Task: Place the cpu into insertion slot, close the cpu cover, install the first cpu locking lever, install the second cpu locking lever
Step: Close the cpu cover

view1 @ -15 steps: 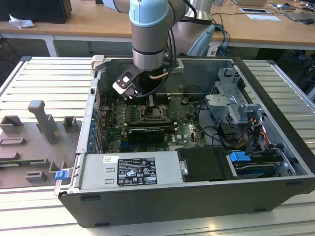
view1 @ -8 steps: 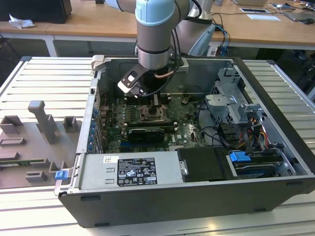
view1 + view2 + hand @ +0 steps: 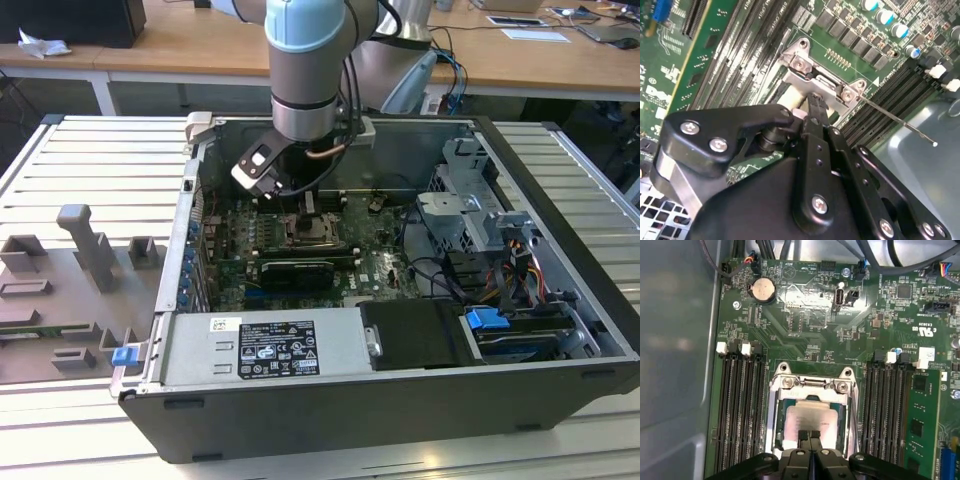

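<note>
The cpu (image 3: 812, 416) lies flat in the insertion slot (image 3: 318, 238), its dull silver top showing through the window of the cpu cover (image 3: 775, 430). The cover's metal frame lies down around it. My gripper (image 3: 810, 436) is shut, its two black fingers pressed together with nothing between them, tips just over the near edge of the cpu. In the second wrist view the gripper (image 3: 812, 97) points at the cover's screwed end. A thin wire locking lever (image 3: 900, 121) sticks out free from that end toward the grey case wall. In the exterior view the gripper (image 3: 305, 208) hangs over the socket.
Black memory slots (image 3: 740, 410) flank the socket on both sides. A coin battery (image 3: 762, 290) sits further along the board. The grey case wall (image 3: 675, 340) is close by. A long black expansion card (image 3: 295, 270), the power supply (image 3: 265, 345) and a drive cage (image 3: 480, 220) with cables crowd the case.
</note>
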`<act>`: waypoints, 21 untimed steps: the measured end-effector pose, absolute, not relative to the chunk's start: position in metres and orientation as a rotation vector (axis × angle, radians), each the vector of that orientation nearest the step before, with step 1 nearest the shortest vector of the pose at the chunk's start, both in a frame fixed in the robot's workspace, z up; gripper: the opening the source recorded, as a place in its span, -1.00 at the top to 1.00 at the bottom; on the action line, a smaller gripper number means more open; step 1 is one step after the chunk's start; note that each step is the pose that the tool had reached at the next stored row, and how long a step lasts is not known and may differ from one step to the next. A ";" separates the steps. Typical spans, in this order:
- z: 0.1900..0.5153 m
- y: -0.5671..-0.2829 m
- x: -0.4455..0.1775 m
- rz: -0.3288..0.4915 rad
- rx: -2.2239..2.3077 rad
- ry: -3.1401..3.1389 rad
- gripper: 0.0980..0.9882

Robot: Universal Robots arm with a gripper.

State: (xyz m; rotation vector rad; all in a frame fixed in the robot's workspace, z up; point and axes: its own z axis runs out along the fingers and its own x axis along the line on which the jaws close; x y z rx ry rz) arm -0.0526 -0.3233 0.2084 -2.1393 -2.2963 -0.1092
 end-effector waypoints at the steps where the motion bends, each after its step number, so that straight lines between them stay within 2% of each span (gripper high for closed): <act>1: 0.208 -0.323 -0.053 -0.112 -2.138 -2.295 0.98; 11: 0.202 -0.323 -0.045 -0.148 -2.145 -2.304 0.98; 13: 0.219 -0.323 -0.044 -0.148 -2.145 -2.303 0.98; 21: 0.222 -0.323 -0.042 -0.148 -2.145 -2.303 0.98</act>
